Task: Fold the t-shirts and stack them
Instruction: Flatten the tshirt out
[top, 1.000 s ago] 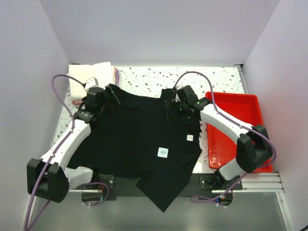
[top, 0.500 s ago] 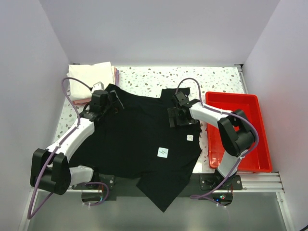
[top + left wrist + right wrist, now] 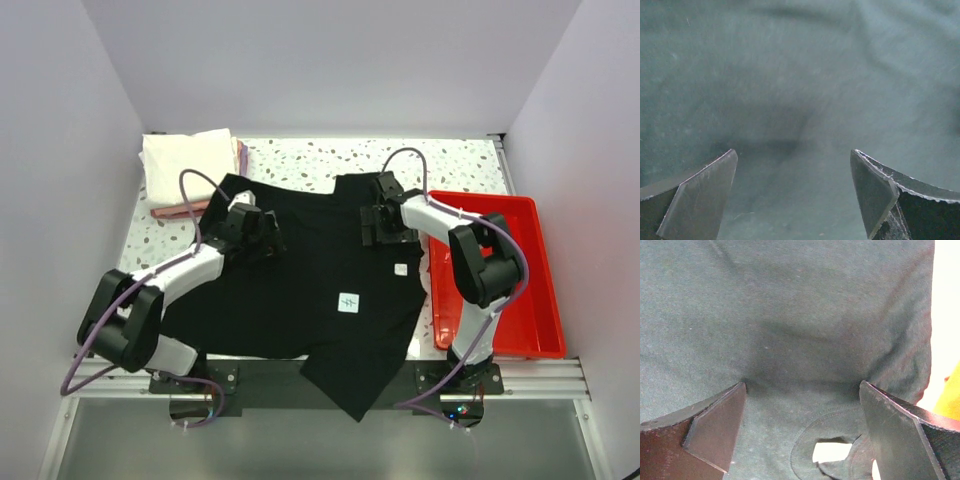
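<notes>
Speckled desk point(image 3: 330, 160) carries the large black t-shirt point(image 3: 300, 290), spread flat across its middle with one corner hanging over the near edge, while folded white and pink t-shirts point(image 3: 190, 165) sit stacked at the far left corner. Both arms reach over the shirt's far half, where the left hand point(image 3: 262, 235) and right hand point(image 3: 385, 222) press on the cloth and slide it away from the near edge, jaws spread wide, nothing between them. The first fold has yet to begin: the open hands are still dragging the shirt into place. A small white label point(image 3: 349, 302) lies nearer the arms' bases
</notes>
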Tool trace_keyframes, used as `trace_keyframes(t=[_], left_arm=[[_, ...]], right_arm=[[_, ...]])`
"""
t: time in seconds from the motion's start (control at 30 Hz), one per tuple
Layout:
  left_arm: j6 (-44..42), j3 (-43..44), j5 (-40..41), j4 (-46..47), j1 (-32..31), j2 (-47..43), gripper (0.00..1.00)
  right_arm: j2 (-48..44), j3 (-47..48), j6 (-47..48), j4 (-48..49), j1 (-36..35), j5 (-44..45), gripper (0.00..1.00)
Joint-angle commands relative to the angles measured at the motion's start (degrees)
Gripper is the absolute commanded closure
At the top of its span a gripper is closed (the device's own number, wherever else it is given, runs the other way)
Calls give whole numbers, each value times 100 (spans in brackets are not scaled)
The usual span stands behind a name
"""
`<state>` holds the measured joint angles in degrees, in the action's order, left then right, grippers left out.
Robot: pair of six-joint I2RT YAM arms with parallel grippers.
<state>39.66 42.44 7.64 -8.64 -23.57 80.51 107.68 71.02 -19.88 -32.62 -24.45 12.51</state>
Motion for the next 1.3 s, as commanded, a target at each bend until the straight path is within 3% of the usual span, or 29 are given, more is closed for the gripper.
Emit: trace_keyframes(t=[0.0, 0.4, 0.7, 1.07, 1.27], left_arm=[[156, 133, 80, 346, -60, 307, 0], [-2, 959, 308, 320, -60, 1476, 0], [-2, 1627, 748, -269, -51, 2118, 0], [-108, 1294, 730, -735, -69, 485, 0], [410, 785, 1343, -1481, -16, -342, 0]], right_arm=[[367, 297, 238, -130, 229, 410, 1], [1246, 1431, 502, -341, 625, 383, 1], [1300, 1695, 573, -394, 748, 366, 1], [580, 1950, 617, -710, 722, 164, 1], [-325, 1066, 275, -623, 371, 111, 1]])
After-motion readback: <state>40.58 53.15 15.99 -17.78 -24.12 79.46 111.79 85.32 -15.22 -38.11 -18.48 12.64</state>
